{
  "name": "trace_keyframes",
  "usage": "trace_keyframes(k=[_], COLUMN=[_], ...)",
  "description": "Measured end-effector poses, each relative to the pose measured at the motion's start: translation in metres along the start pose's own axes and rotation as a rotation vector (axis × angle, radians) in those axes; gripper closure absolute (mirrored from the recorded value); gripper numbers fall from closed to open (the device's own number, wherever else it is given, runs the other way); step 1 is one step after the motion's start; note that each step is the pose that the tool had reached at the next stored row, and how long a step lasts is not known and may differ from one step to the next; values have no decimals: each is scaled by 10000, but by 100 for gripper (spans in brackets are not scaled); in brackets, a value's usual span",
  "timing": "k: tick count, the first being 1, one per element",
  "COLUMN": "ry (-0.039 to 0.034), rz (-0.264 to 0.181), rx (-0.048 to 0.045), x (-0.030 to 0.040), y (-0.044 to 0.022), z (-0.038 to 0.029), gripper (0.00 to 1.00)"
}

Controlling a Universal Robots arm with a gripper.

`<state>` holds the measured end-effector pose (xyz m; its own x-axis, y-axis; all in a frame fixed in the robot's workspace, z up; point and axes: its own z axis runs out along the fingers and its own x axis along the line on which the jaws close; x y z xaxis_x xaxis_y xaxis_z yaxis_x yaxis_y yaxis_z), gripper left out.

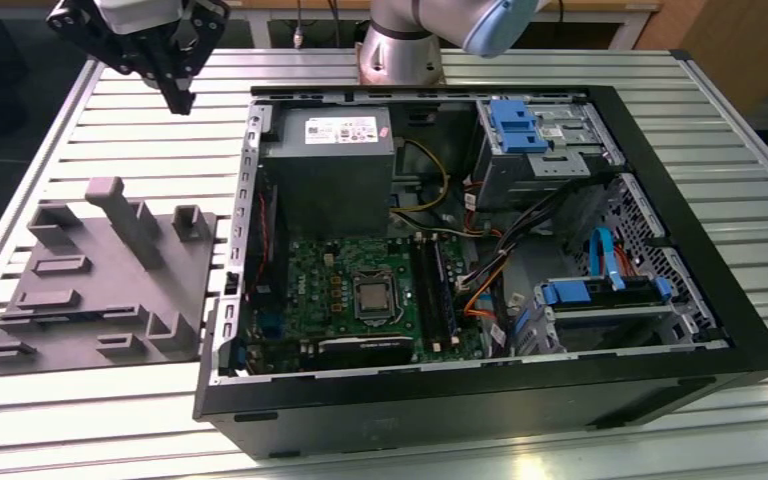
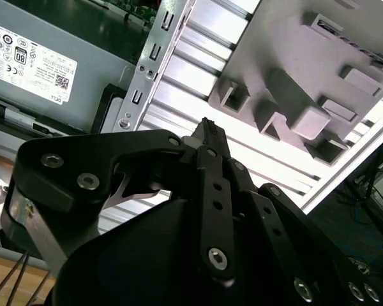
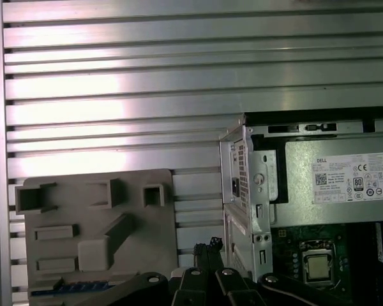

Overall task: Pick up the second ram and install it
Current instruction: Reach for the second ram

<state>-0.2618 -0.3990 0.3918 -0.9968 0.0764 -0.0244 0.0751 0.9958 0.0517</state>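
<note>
My gripper hangs high above the slatted table at the exterior view's far left, beyond the grey holder tray and beside the open computer case. Its black fingers are shut together with nothing between them. In the first wrist view the fingertips point down between the holder tray and the case wall. A thin dark strip with a blue tint, apparently the second ram, lies in a slot at the tray's near end, partly behind the gripper body. The memory slots sit beside the processor.
The case holds a grey power supply, blue drive brackets and loose orange and black cables. The tray carries raised grey blocks and a tall post. The robot's base stands behind the case.
</note>
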Motion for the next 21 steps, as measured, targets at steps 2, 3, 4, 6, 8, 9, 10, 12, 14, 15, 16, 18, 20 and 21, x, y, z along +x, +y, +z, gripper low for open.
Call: trace_keyframes(k=[2,3,4,6,8,9,10,12,14,15,16,18,20,21], ry=[0,0,0,0,0,0,1,0,0,0,0,0,0,1], rz=[0,0,0,-1,-1,-1,0,0,0,0,0,0,0,0], rx=[0,0,0,-1,0,0,0,0,0,0,0,0,0,0], x=[10,16,21,30,37,40,43,48,54,58,63,73,82,87], y=[-1,-1,-2,-4,-8,-9,-12,-17,-21,-23,-24,-27,-30,-31], z=[0,1,2,6,11,14,16,20,24,26,28,31,34,35], gripper=[89,89,89,89,89,89,89,89,89,89,89,89,89,89])
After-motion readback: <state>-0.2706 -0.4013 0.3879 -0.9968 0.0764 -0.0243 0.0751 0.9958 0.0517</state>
